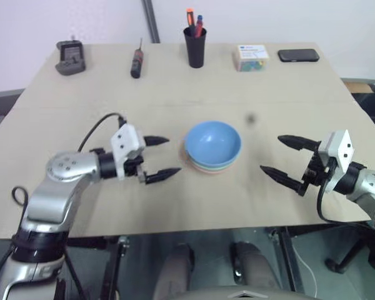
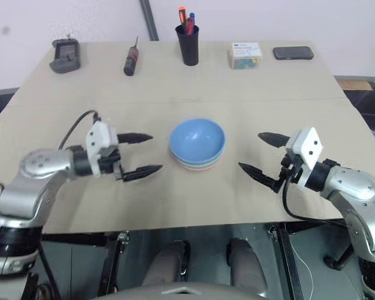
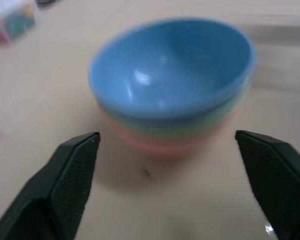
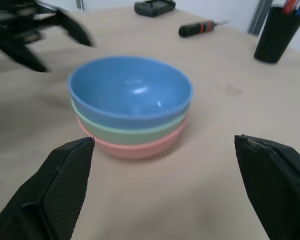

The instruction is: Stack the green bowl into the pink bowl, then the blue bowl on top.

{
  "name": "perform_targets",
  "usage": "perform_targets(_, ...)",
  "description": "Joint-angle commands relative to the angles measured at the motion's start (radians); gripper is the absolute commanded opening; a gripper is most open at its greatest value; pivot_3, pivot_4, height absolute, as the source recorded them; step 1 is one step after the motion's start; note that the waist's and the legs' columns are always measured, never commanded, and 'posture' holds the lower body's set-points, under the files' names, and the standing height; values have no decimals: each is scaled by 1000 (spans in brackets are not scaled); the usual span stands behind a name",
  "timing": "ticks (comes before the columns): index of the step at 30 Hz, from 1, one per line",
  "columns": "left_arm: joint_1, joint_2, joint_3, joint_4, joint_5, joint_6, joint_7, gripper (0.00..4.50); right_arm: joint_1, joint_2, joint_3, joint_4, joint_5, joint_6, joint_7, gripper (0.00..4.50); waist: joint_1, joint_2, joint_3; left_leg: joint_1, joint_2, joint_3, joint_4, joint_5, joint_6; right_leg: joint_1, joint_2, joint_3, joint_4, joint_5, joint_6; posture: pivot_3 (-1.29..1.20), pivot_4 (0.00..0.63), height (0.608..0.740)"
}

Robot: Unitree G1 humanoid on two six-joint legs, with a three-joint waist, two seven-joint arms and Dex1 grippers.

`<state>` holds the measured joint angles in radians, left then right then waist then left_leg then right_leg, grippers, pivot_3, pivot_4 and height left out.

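The left gripper hangs with its black fingers spread wide and nothing between them, pointing toward the stack just beside it. The right gripper — fingers likewise apart, empty — faces the stack from the other side, a little farther off. Between them on the table, the blue bowl sits nested in the green bowl, which sits in the pink bowl — all upright, mouths upward. Being round, the bowls have no long axis.
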<state>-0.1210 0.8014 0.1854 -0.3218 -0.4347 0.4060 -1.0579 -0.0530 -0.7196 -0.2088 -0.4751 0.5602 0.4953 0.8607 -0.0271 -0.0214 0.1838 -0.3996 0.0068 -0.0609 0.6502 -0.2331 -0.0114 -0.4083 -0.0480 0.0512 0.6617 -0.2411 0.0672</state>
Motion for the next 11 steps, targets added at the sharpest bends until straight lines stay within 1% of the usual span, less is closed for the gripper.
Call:
perform_targets(1, 78, 21, 128, -105, -60, 13, 15, 4465, 57, -56, -77, -4, 30, -17, 72, 4487, 14, 0, 0, 0, 0, 0, 0, 0, 0, 0, 0, 0, 0, 0, 0, 0, 150, 740)
perform_targets(3, 166, 26, 222, -127, -75, 9, 10, 4465, 120, -85, -151, -25, 35, -16, 86, 4487, 16, 0, 0, 0, 0, -1, 0, 0, 0, 0, 0, -1, 0, 0, 0, 0, 150, 740)
perform_targets(6, 223, 36, 289, -135, -99, 34, 30, 4465, 184, -112, -229, -49, 34, -27, 92, 4487, 15, 0, 0, 1, 0, 0, -2, 0, 0, 0, 0, -1, -1, 0, 0, 0, 150, 740)
perform_targets(8, 252, 39, 315, -136, -123, 42, 15, 4465, 213, -125, -271, -62, 40, -23, 98, 4487, 14, 0, -1, 1, 0, 0, -1, 0, 0, 1, 1, -1, 0, 0, 0, 0, 150, 740)
perform_targets(10, 265, 38, 313, -127, -125, 40, 16, 4465, 225, -129, -291, -75, 49, -11, 93, 4487, 14, 0, -1, 2, 1, 1, -1, 0, 0, 1, 1, -1, 0, -3, -3, 0, 150, 740)
perform_targets(11, 265, 38, 308, -120, -119, 36, 23, 4465, 228, -130, -294, -80, 52, -8, 92, 4487, 14, 0, -1, 3, 1, 1, 0, 0, 0, 1, 1, 0, 0, -4, -1, 0, 150, 740)
